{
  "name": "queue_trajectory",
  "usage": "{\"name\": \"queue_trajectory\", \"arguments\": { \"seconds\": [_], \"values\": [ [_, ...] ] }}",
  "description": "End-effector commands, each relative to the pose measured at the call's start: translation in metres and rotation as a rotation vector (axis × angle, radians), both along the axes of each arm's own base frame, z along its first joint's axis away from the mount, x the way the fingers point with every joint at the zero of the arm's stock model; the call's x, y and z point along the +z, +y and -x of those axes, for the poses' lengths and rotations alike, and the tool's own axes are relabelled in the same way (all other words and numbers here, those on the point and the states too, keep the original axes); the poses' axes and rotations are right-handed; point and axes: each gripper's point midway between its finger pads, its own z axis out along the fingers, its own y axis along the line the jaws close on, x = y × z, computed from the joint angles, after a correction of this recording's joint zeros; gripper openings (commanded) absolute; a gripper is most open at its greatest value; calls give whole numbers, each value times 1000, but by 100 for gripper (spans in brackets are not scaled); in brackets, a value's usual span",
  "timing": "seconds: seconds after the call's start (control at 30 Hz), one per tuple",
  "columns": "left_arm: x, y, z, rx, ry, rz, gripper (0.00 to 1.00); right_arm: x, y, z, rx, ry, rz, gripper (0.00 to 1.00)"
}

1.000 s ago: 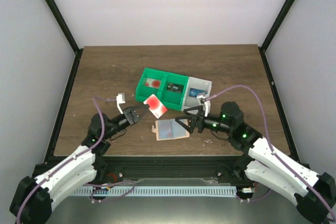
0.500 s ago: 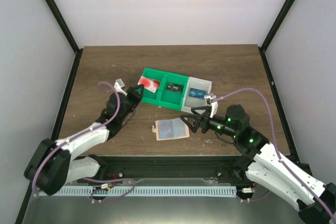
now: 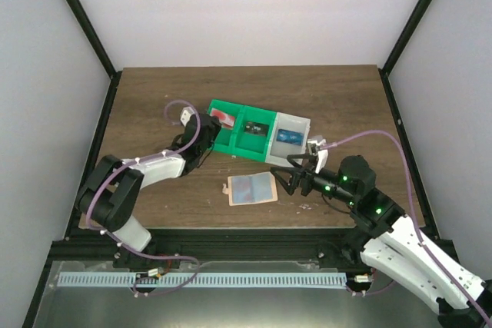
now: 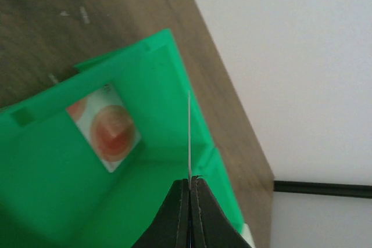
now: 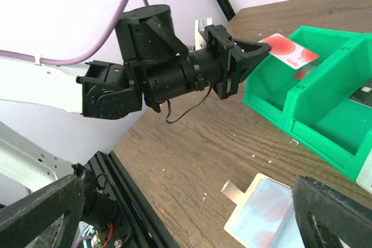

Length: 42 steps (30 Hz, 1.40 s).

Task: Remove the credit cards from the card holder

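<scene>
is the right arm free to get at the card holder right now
Probably yes: the open, empty right claw sits just beside the card holder, which lies flat with nothing over it.

Prob. lab: white-walled enclosure (image 3: pixel 246 13), black frame (image 3: pixel 81 17).

Your left tool (image 4: pixel 189 180) shows its card (image 4: pixel 189 137) edge-on, face unreadable; the card holder (image 5: pixel 261 213) runs off the right wrist view's bottom edge.
</scene>
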Motion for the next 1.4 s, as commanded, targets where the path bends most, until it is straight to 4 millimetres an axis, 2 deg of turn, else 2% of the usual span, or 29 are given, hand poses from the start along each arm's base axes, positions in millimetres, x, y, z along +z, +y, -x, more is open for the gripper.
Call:
{"name": "queue_trajectory", "arguments": {
  "seconds": [0.0, 0.07, 0.27, 0.37, 0.47, 0.6, 0.8, 1.03, 1.37],
  "values": [
    [-23, 12, -1, 61, 47, -14, 0, 17, -8, -1, -33, -45, 7, 100],
    [-31, 12, -3, 65, 61, -23, 0, 18, -8, -1, -32, -49, 7, 100],
    [-34, 3, -17, 57, 48, -21, 0, 17, -9, -1, -35, -45, 9, 100],
    [-44, 0, -22, 54, 78, -36, 0, 15, -10, -1, -43, -44, 11, 100],
    [-62, -1, -21, 52, 112, -46, 0, 16, -13, 0, -48, -49, 13, 100],
    [-74, -5, -22, 39, 120, -39, 0, 15, -14, 1, -49, -51, 25, 100],
    [-81, -9, -31, 36, 109, -17, 0, 19, -15, 1, -56, -59, 28, 100],
    [-85, -9, -40, 40, 113, -83, 0, 25, -20, 0, -80, -69, 34, 100],
    [-102, -8, -41, 32, 168, -110, 0, 27, -20, 0, -82, -65, 30, 100]
  ]
}}
